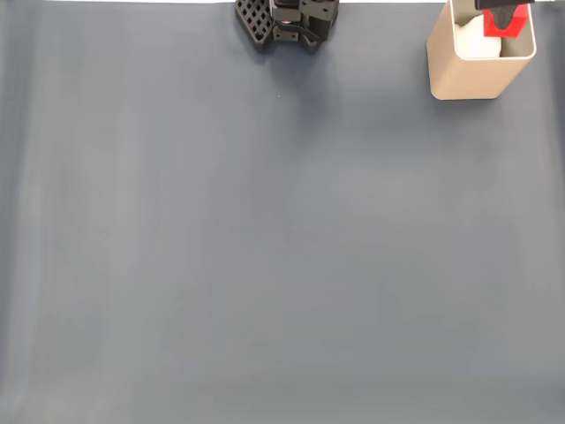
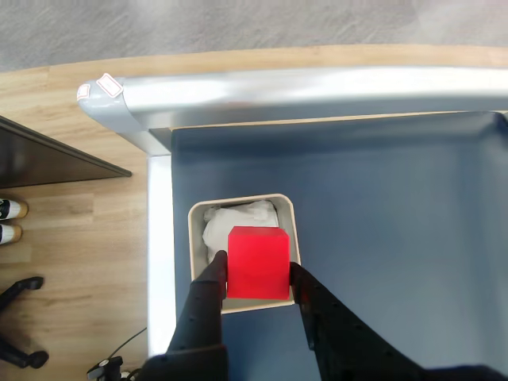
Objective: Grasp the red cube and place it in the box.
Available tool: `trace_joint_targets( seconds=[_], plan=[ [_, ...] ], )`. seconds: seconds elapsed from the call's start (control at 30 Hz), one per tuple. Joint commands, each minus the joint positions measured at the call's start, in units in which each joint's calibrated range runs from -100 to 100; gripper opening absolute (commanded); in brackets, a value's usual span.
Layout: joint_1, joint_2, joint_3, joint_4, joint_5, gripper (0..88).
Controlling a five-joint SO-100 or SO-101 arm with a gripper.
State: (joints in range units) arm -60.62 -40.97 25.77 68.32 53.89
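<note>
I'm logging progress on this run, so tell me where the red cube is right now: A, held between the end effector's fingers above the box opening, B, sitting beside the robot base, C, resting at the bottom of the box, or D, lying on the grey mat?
A: the wrist view shows the red cube clamped in the end effector over the box.
</note>
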Motion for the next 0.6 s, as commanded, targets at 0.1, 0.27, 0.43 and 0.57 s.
trace_joint_targets(
  seconds=[0.1,0.27,0.43,0.57],
  plan=[
    [0.3,-0.8,-0.4,-1.9,0.5,5.4],
    [0.7,-0.6,-0.4,-5.6,-1.2,27.6],
    [0.7,-0.1,-0.3,-6.2,-2.4,38.5],
    [0.7,-0.1,-0.3,-6.2,-2.3,42.7]
  ],
)
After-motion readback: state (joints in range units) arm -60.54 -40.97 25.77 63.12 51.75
